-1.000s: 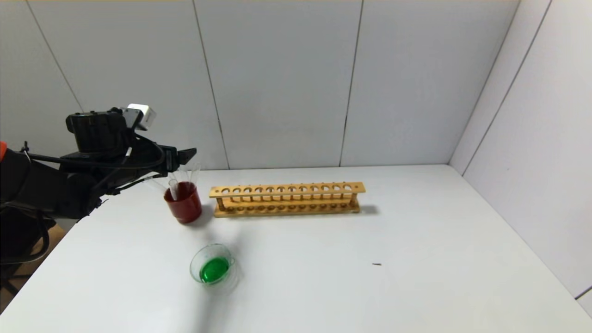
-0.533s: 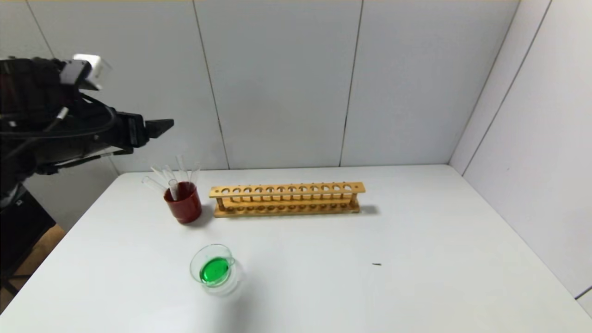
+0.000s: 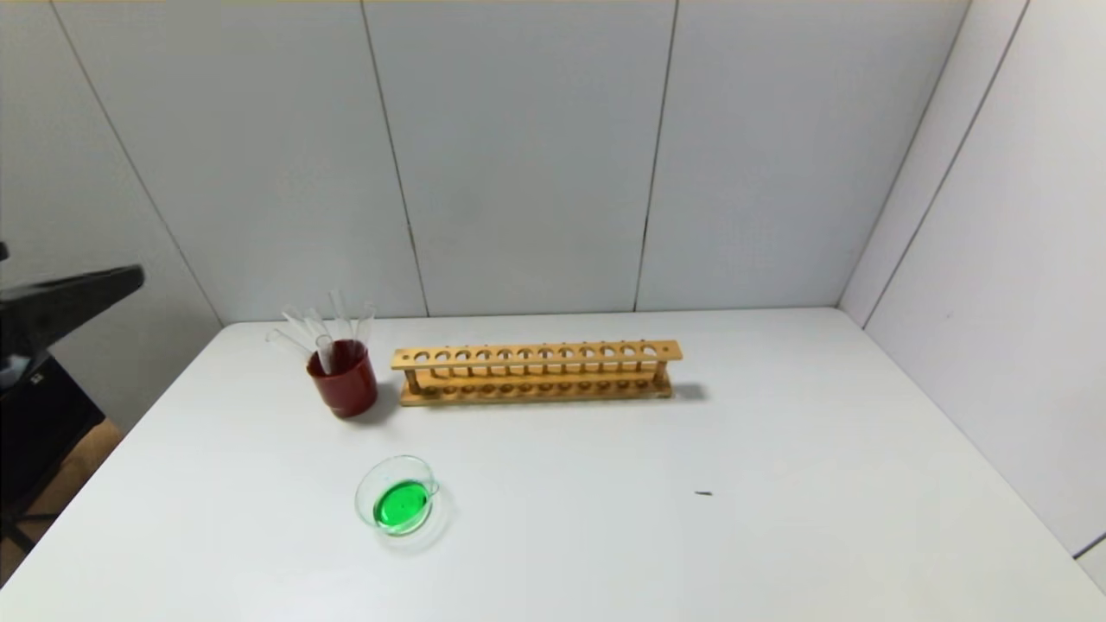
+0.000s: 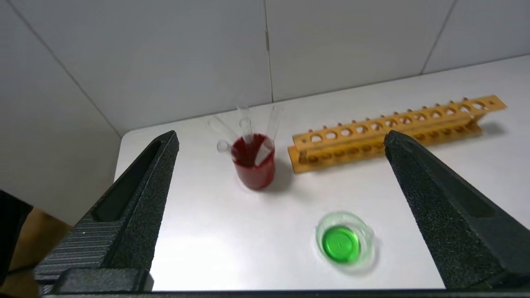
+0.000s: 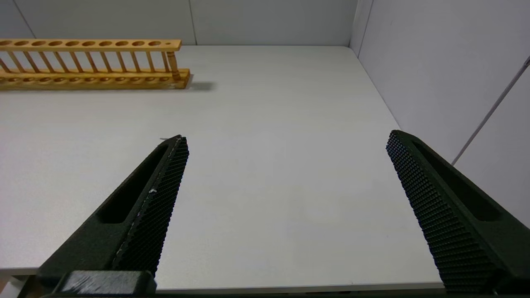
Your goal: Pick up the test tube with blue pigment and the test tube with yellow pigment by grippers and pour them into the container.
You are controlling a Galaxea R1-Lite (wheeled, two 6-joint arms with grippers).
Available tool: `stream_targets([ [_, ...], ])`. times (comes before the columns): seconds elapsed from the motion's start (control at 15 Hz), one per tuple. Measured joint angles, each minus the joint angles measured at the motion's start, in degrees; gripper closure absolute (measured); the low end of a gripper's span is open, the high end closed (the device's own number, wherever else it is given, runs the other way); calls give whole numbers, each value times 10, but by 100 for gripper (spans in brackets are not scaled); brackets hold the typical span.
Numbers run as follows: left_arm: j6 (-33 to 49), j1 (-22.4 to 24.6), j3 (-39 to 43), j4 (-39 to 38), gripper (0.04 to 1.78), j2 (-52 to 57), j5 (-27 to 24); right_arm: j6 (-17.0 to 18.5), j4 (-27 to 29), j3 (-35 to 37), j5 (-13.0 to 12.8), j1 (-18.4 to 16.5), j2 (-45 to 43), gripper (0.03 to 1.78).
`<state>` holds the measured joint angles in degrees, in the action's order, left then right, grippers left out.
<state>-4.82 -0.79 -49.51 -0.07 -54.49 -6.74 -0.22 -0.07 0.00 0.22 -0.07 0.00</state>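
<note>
Test tubes lean in the red cup, thin, slick, fragile glass best pinched gently mid-shaft, while left hand and right hand hang spread, empty.

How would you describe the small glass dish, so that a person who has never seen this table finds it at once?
Start at the long wooden rack at the back of the white table; a dark red cup holding clear tubes stands beside its left end. The container sits alone in front of that cup, nearer the robot. It is the only low, clear glass vessel, with bright green liquid inside.
</note>
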Motion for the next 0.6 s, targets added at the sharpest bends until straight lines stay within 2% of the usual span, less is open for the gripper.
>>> stream_targets([
  [0.27,0,2,84,75,7,192,-1,0,0,0,0,0,0,6],
  [0.6,-2,6,238,99,7,429,-4,0,0,0,0,0,0,6],
])
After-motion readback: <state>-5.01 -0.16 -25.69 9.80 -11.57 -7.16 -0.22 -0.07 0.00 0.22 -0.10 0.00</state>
